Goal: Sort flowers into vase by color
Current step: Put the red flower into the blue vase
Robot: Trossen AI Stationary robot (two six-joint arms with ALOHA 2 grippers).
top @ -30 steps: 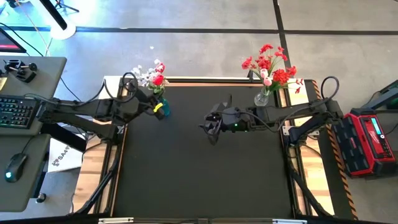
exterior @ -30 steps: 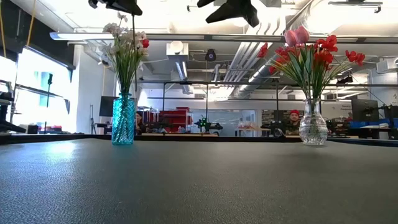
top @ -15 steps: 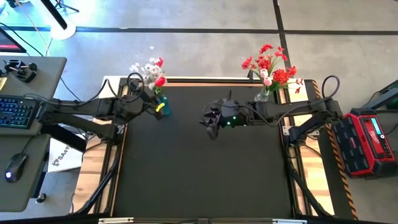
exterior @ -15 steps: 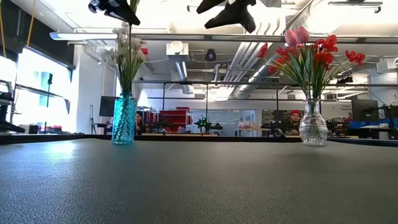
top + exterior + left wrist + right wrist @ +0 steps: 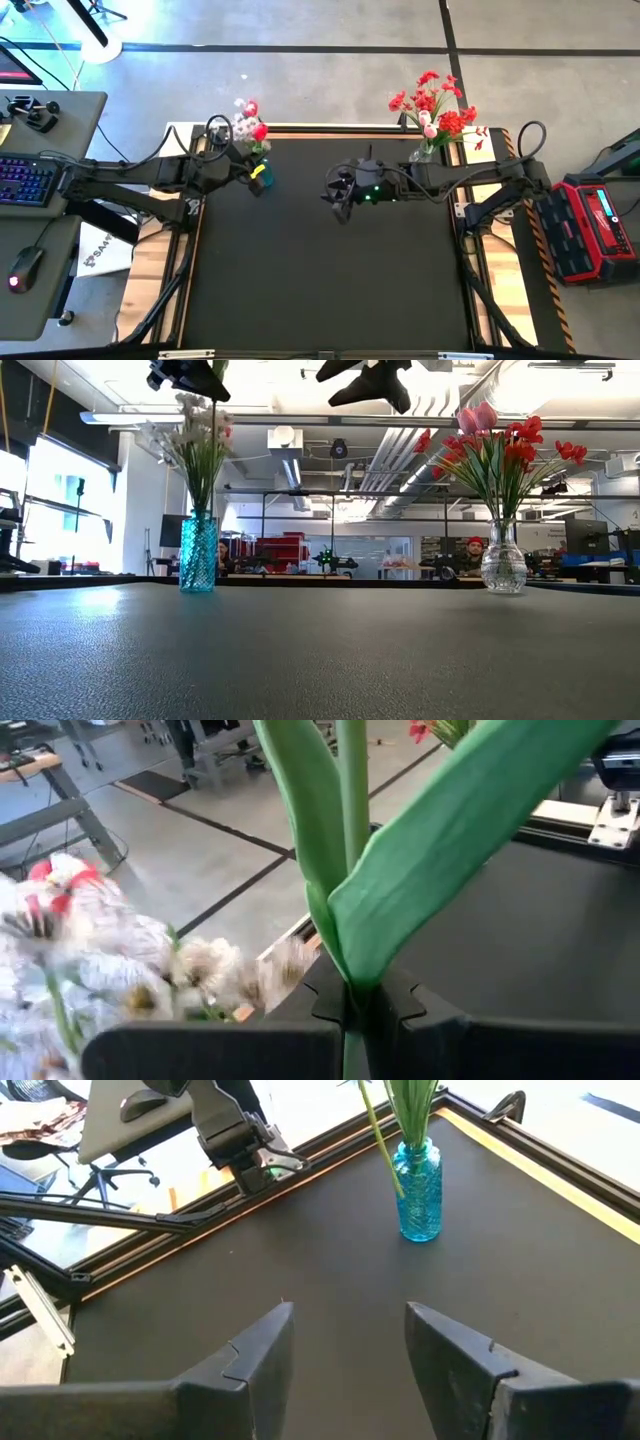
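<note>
A blue glass vase stands at the table's far left with white blossoms and a red bud in it. My left gripper hangs above it, shut on a green flower stem with broad leaves; its bloom lies outside the left wrist view. A clear vase at the far right holds red sprays and pink tulips. My right gripper stands open high over the table's middle, nothing between its fingers. My left gripper pinches the green stem between its two fingers just below where the broad leaves fork. The fingers come nearly level from the table's left and lie across the stem. The stem stands upright above the fingers; its lower part is hidden under them.
The black table top lies bare toward the near edge. A desk with a keyboard stands left of the table and a red case right of it. People sit in the room beyond the far edge.
My left gripper's wrist has turned a little over the blue vase, still shut on the stem. The blossoms in the blue vase have swayed toward the table's left side. The right gripper has stayed open.
</note>
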